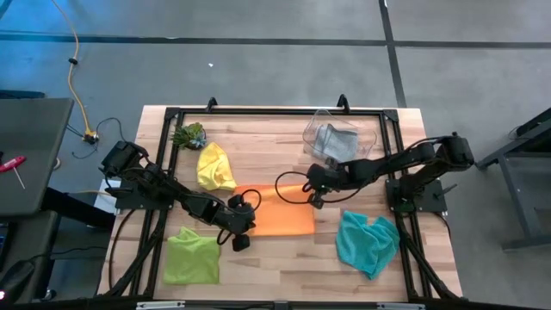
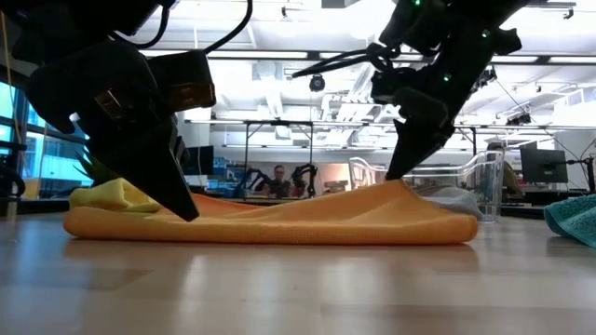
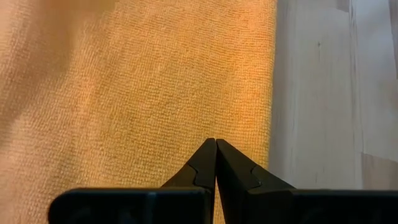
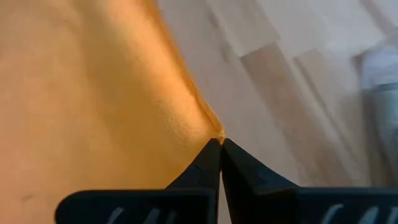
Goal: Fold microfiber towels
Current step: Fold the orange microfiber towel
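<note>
Currently only the right gripper pinches the flat orange microfiber towel [image 1: 284, 217] at table centre: left gripper [image 1: 238, 226] resting shut on its near-left area, right gripper [image 1: 315, 195] clamped on its far edge, lifting a small peak. Carry the held edge across, keep tension even, align corners before letting go. Cloth looks soft, slightly rumpled.

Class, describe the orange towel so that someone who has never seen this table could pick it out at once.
Start at the wooden table and look to its middle, between the two dark arms. The orange towel lies flat there, with the left claw resting on it and the right claw shut on its edge. The yellow, lime, teal and grey towels lie untouched.
</note>
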You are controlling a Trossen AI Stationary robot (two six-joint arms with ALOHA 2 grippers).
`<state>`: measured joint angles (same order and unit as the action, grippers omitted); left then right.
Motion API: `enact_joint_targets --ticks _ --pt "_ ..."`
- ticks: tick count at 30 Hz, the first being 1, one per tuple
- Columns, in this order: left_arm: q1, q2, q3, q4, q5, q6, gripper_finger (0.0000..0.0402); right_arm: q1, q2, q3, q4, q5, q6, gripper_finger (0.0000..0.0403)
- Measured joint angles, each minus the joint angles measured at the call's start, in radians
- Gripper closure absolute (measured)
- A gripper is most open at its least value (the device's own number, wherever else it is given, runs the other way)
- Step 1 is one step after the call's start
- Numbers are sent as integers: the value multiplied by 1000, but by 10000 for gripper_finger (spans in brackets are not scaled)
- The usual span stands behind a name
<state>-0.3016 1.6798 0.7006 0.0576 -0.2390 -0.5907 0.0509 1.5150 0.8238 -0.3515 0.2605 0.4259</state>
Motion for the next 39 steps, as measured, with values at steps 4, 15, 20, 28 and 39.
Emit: enact_joint_targets --ticks 4,15,20,28,39 --pt "0 0 0 0 0 0 401 0 0 0 17 21 -8 402" --pt "0 0 0 0 0 8 401 0 1 0 34 -52 -8 327" --pt "0 0 0 -1 1 5 401 -16 -55 0 -42 72 -12 231" --pt "0 -10 0 -11 3 22 401 -25 -242 -30 -222 -71 214 148" --pt "71 -187 18 -102 94 175 401 147 -209 -283 350 -236 928 148"
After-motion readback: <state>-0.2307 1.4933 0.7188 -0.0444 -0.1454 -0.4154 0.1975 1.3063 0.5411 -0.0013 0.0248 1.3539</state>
